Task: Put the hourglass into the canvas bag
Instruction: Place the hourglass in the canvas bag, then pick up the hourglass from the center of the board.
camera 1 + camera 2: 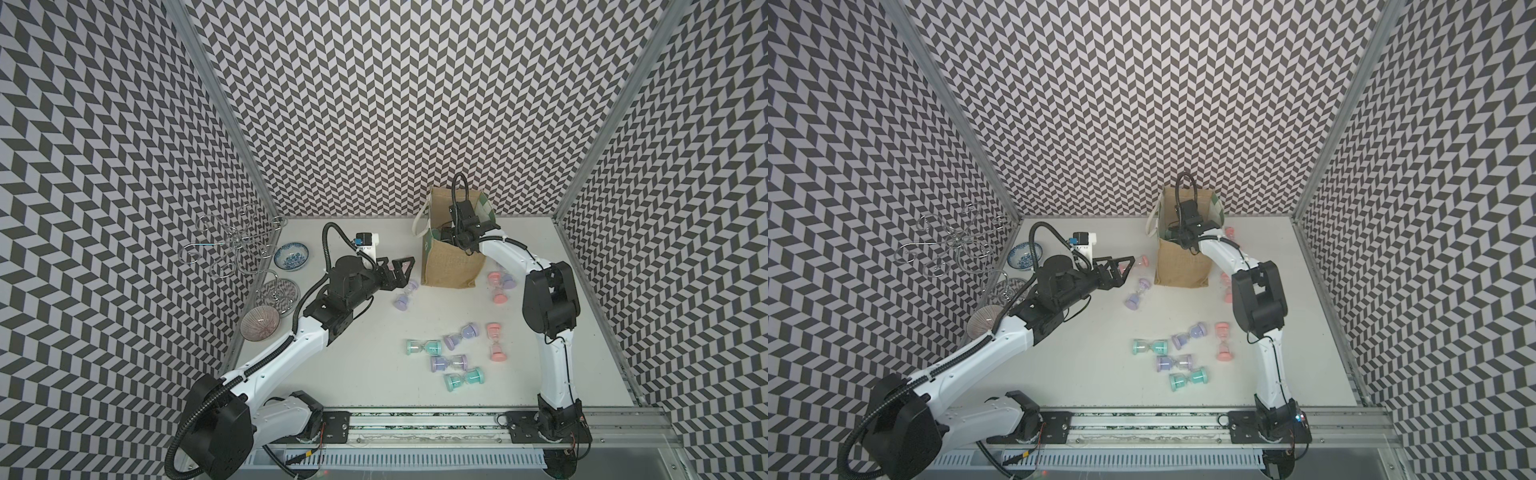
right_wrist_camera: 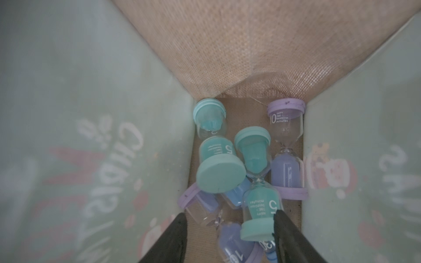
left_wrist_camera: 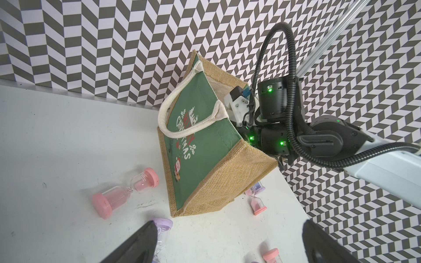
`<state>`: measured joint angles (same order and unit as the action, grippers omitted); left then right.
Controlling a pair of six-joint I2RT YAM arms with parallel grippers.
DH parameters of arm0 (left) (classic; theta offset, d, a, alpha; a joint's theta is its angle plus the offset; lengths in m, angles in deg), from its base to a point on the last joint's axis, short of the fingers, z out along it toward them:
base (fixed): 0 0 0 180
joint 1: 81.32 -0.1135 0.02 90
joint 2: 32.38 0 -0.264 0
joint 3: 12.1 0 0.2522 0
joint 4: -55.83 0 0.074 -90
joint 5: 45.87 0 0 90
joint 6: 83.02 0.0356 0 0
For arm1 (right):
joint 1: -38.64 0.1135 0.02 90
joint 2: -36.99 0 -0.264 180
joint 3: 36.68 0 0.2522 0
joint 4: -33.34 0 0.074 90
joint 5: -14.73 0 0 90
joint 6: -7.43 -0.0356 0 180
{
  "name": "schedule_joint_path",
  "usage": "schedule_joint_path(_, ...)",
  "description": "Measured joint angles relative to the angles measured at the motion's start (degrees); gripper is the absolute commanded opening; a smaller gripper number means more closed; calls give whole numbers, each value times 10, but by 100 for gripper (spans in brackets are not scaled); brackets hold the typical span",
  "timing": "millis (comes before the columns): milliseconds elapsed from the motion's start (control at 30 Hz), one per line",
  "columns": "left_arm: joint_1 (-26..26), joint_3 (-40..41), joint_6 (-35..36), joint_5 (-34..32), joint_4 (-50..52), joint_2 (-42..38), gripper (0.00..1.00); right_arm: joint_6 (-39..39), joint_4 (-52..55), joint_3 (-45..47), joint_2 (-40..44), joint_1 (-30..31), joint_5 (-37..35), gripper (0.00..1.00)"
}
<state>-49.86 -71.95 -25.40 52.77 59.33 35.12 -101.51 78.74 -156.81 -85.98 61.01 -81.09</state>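
The canvas bag (image 1: 453,266) (image 1: 1181,266) (image 3: 227,177) stands upright at the back of the table. My right arm reaches down into it. In the right wrist view, the right gripper (image 2: 229,214) is open above the bag's floor. A teal hourglass (image 2: 259,205) lies among several others there, its cap against one finger (image 2: 287,230). My left gripper (image 1: 401,270) (image 1: 1121,268) (image 3: 229,224) hovers open and empty left of the bag. A purple hourglass (image 1: 406,296) (image 3: 163,227) lies just below it, and a pink hourglass (image 3: 124,193) lies nearby.
Several more hourglasses lie on the table, among them a teal one (image 1: 424,347) at the front middle and a pink one (image 1: 496,340) near the right arm. A blue-patterned bowl (image 1: 291,256), a striped bowl (image 1: 260,325) and a wire stand (image 1: 237,245) sit at the left edge.
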Motion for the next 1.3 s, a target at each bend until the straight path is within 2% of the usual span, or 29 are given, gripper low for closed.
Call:
schedule_joint_path(167, 0, 0, 0, 0, 1, -5, 99, -2, -10, 15, 61, 1, 21, 76)
schedule_joint_path(333, 0, 0, 0, 0, 7, -29, 99, -3, -33, 57, 143, 14, 31, 81)
schedule_joint_path(700, -4, 16, 0, -10, 49, -118, 99, -12, -91, 193, 309, 118, -7, 90)
schedule_joint_path(1067, -6, 59, -1, -47, 123, -216, 99, -47, -107, 297, 371, 261, -81, 94)
schedule_joint_path(1300, -7, 97, -16, -71, 143, -247, 99, -104, -116, 363, 350, 311, -97, 95)
